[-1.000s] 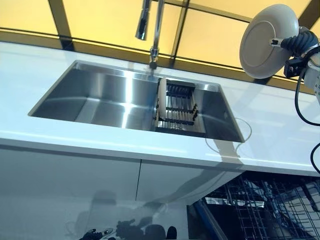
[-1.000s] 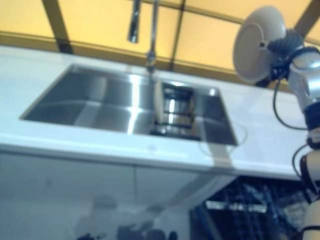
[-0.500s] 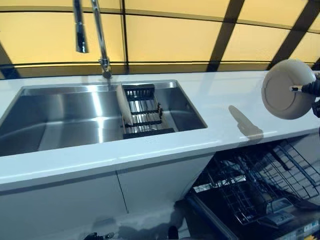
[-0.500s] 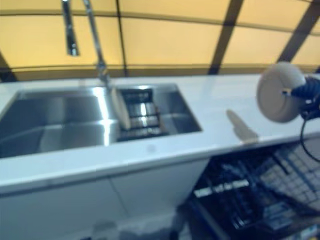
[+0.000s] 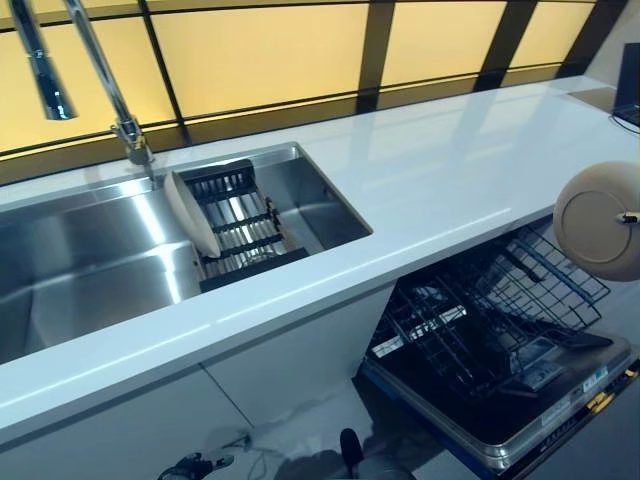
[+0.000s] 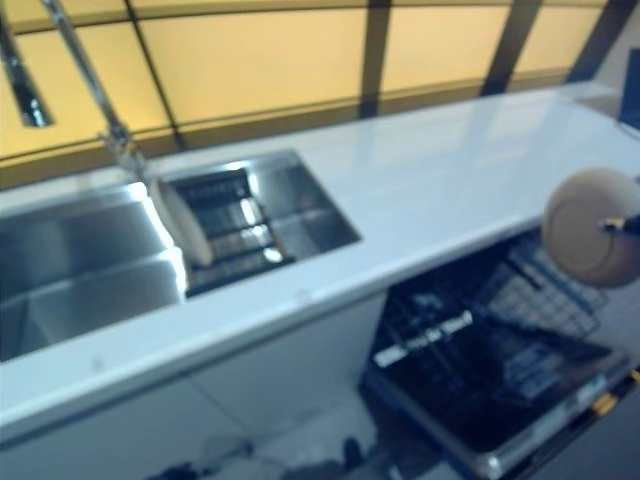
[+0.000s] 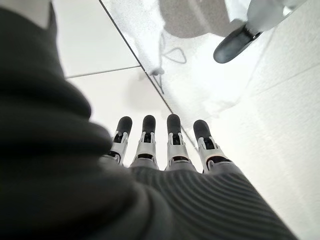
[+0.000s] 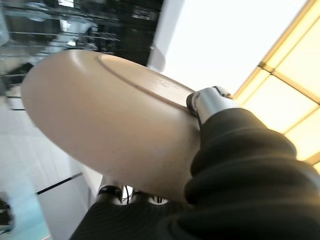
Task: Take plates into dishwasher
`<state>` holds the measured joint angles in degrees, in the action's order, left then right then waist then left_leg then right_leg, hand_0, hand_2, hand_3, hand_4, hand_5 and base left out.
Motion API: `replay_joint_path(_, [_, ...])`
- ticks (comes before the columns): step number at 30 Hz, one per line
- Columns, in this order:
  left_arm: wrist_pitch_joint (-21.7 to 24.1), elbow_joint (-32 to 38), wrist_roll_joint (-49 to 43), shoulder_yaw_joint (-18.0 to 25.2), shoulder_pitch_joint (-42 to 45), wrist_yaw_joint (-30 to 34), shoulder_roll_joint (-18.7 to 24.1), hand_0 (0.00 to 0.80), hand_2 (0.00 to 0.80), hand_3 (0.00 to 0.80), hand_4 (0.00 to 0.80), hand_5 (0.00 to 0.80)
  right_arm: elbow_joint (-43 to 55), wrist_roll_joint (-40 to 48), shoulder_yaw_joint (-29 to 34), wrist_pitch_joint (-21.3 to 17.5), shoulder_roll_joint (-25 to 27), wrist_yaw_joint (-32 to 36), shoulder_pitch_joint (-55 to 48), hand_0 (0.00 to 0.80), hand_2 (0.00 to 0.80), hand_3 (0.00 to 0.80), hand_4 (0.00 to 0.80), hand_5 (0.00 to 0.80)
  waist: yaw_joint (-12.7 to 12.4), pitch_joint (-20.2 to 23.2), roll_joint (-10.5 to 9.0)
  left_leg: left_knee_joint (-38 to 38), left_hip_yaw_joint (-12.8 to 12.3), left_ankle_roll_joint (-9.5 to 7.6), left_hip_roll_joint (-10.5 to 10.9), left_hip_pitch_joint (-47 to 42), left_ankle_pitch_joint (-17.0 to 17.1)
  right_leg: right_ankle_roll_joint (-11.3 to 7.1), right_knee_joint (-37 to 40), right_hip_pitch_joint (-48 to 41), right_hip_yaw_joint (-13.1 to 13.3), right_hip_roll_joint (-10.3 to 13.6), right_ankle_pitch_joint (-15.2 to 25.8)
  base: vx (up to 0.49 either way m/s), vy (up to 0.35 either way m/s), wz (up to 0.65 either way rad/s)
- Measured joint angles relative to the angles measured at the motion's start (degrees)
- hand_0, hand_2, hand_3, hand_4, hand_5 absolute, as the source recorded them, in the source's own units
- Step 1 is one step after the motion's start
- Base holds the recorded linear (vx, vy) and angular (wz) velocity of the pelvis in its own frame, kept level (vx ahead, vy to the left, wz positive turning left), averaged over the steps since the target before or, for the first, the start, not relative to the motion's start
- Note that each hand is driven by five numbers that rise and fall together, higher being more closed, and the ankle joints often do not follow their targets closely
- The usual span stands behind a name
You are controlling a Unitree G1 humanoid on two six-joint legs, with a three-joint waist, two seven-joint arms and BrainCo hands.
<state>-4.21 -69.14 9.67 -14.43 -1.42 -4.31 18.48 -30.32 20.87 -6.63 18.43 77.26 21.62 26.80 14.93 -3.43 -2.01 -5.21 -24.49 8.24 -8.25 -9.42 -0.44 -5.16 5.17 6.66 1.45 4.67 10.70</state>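
My right hand (image 8: 220, 155) is shut on a beige plate (image 8: 100, 110), thumb on its upper face and fingers under it. In the left eye view this plate (image 5: 598, 220) hangs on edge at the far right, in front of the counter and above the open dishwasher's lower rack (image 5: 480, 320); only a dark tip of the hand (image 5: 630, 217) shows there. A second beige plate (image 5: 192, 213) leans upright in the dark rack (image 5: 240, 225) in the sink. My left hand (image 7: 165, 150) shows in the left wrist view, fingers straight, holding nothing, over the floor.
The steel sink (image 5: 90, 270) with its tall faucet (image 5: 100, 80) is set in the white counter (image 5: 450, 170). The dishwasher door (image 5: 520, 400) lies open below the counter's right part. White cabinet fronts (image 5: 200, 400) run under the sink.
The camera has swung to the right, shifting the whole picture. My right hand has carried the plate from above the counter down and forward, to above the dishwasher rack.
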Motion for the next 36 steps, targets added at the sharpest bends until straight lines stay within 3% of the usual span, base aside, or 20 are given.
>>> replay_joint_path(4, [-0.07, -0.04, 0.00, 0.05, -0.55, 0.29, -0.38, 0.000, 0.000, 0.000, 0.000, 0.000, 2.29, -0.35, 3.71, -0.69, -0.62, 0.95, -5.12, 0.800, 0.800, 0.800, 0.800, 0.800, 1.19, -0.45, 0.49, 0.03, -0.75, -0.17, 0.29, -0.04, -0.42, -0.22, -0.01, 0.68, 0.97, -0.08, 0.39, -0.025, 0.007, -0.15])
replay_joint_path(17, [-0.26, 0.02, 0.00, 0.41, -2.54, 0.25, -2.32, 0.000, 0.000, 0.000, 0.000, 0.000, 8.65, -6.71, 4.01, -2.33, -5.15, 3.42, -9.81, 0.800, 0.800, 0.800, 0.800, 0.800, 1.64, -1.49, 1.94, 0.00, -0.69, -0.37, 0.36, -0.21, -0.72, -0.21, -0.01, 0.71, 1.20, 0.10, 0.39, -0.005, -0.001, -0.01])
replay_joint_path(26, [-0.34, 0.00, -0.07, 1.19, -2.38, 0.22, -2.63, 0.000, 0.000, 0.000, 0.000, 0.000, 12.76, -10.44, 3.46, -1.94, -16.07, 0.70, -11.61, 0.800, 0.800, 0.800, 0.800, 0.800, 1.23, -1.99, 2.77, 0.01, -0.42, -0.38, 0.39, -0.14, -0.72, -0.18, 0.00, 0.61, 0.94, 0.34, 0.37, 0.000, 0.000, 0.00])
replay_joint_path(36, [-0.37, 0.11, -0.12, 1.17, -2.43, 0.23, -4.03, 0.000, 0.000, 0.000, 0.000, 0.000, 11.53, -16.84, -0.43, -1.83, -21.83, -2.60, -11.98, 0.800, 0.800, 0.800, 0.800, 0.800, 0.34, -2.59, 3.92, 0.02, 1.11, -0.50, 0.30, 0.07, -0.63, 0.02, 0.02, 0.04, -0.38, 0.79, 0.22, 0.001, -0.015, 0.06])
